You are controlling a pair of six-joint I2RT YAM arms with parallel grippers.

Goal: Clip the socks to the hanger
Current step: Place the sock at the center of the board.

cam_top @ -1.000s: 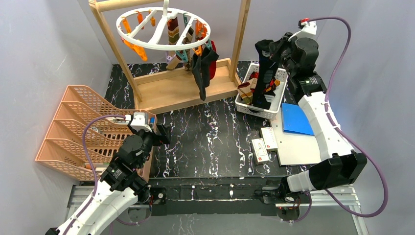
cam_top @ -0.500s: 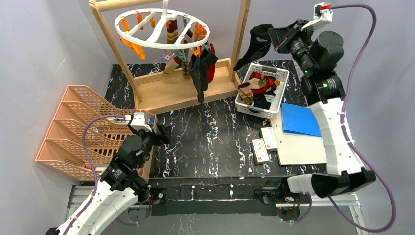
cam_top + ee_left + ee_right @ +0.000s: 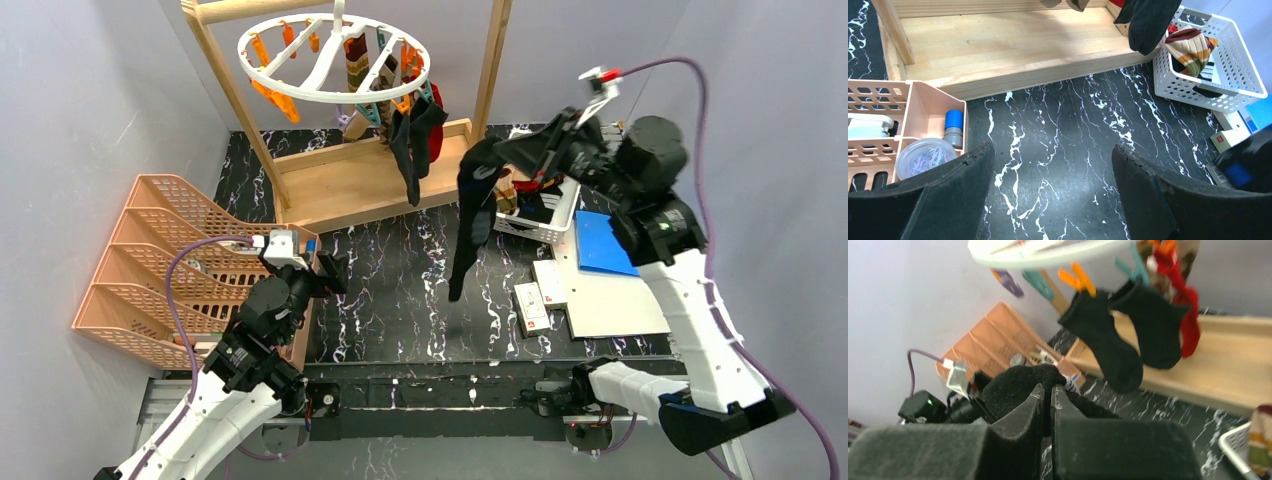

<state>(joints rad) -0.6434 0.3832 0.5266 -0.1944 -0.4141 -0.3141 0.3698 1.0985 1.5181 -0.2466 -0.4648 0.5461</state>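
Observation:
The white ring hanger (image 3: 300,83) hangs from a wooden frame at the back, with orange and teal clips. Black, red and argyle socks (image 3: 408,145) hang clipped to it; two black socks (image 3: 1108,342) and a red one show in the right wrist view. My right gripper (image 3: 497,152) is shut on a black sock (image 3: 467,215) that dangles in the air over the table's middle, left of the basket; it also shows in the right wrist view (image 3: 1018,390), pinched between the jaws. My left gripper (image 3: 1053,165) is open and empty, low over the marble table.
A white lattice basket (image 3: 552,225) holds more socks at the right; it also shows in the left wrist view (image 3: 1243,75). The wooden frame base (image 3: 370,180) stands at the back. A peach rack (image 3: 150,270) stands left. A blue pad (image 3: 605,245), white board and small boxes (image 3: 540,290) lie right.
My right arm has swung the black sock from above the basket leftward and up, so it now hangs over the table's middle. The left arm has not moved.

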